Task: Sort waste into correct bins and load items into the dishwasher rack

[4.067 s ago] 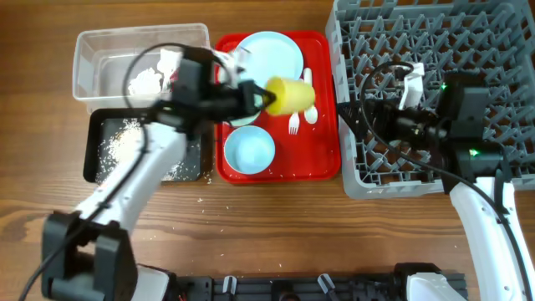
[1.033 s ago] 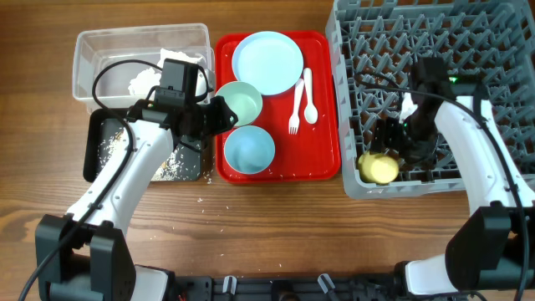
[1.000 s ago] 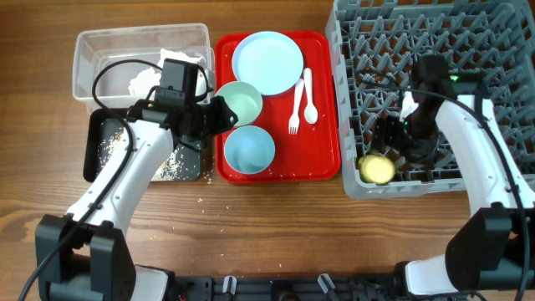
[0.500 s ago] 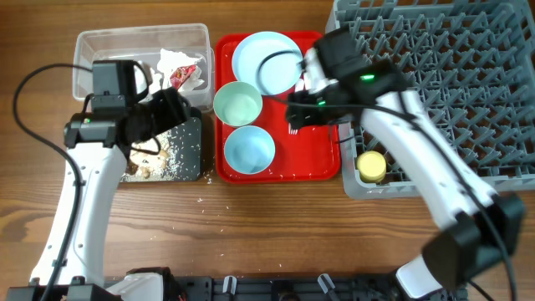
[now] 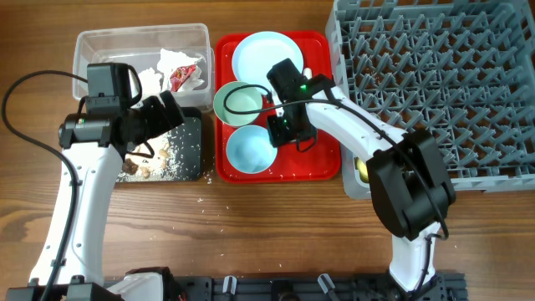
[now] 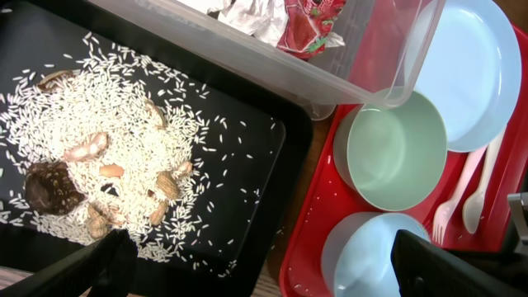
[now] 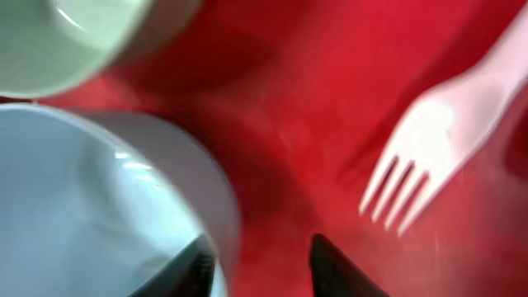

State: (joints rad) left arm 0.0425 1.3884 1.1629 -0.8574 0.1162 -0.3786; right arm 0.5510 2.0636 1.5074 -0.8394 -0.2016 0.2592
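On the red tray stand a pale blue plate, a greenish bowl and a blue bowl. My right gripper is low at the blue bowl's right rim. In the right wrist view the gripper straddles the blue bowl's wall, open, with red tray showing beside the outer finger; the fork lies to the right. My left gripper hangs wide open and empty over the black bin, which holds rice and food scraps. The wrapper and tissue lie in the clear bin.
The grey dishwasher rack fills the right side. A yellow cup peeks out at the rack's front left corner, mostly behind my right arm. The fork and spoon lie on the tray's right part. A few crumbs dot the wood by the black bin.
My right gripper has moved left and down from the fork to the blue bowl's rim, and its jaws have narrowed. The left gripper's jaws have spread wide above the black bin.
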